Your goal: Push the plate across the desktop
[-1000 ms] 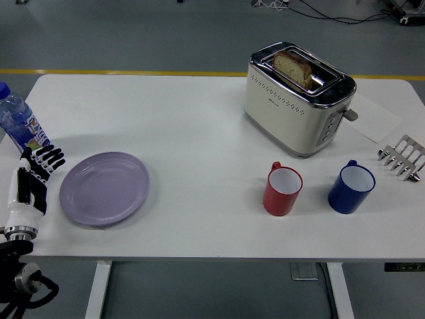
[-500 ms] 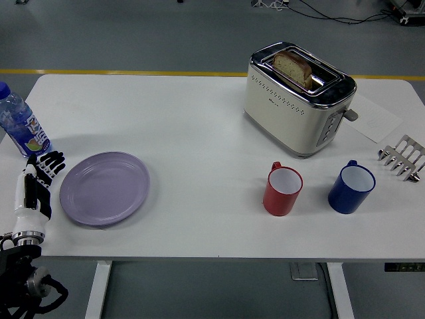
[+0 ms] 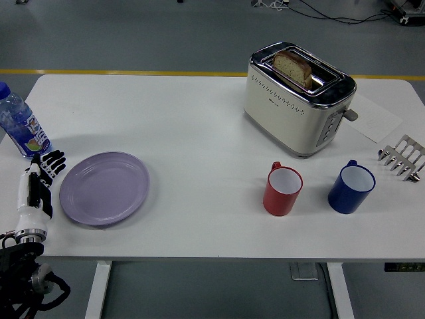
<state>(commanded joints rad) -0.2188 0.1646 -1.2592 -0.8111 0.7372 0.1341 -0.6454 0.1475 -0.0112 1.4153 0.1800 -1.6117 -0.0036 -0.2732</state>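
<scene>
Your lilac plate [image 3: 104, 188] lies flat near the table's [image 3: 199, 133] front left. Just beside its left rim your left hand [image 3: 40, 181] rests, fingers loosely extended, gripping nothing. A water bottle [image 3: 18, 123] stands behind; red mug [image 3: 282, 190], blue mug [image 3: 350, 187] and toaster [image 3: 296, 98] stand to the right.

floor [image 3: 133, 33]: grey, yellow line [image 3: 119, 72] | table [image 3: 192, 119]: white | cables [image 3: 332, 10]: far floor

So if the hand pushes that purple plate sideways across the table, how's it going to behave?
The purple plate looks rigid and shallow, so it should slide flat rather than tip. The white table looks smooth, so little drag. Pushed off-centre by the left hand, it may spin.
</scene>
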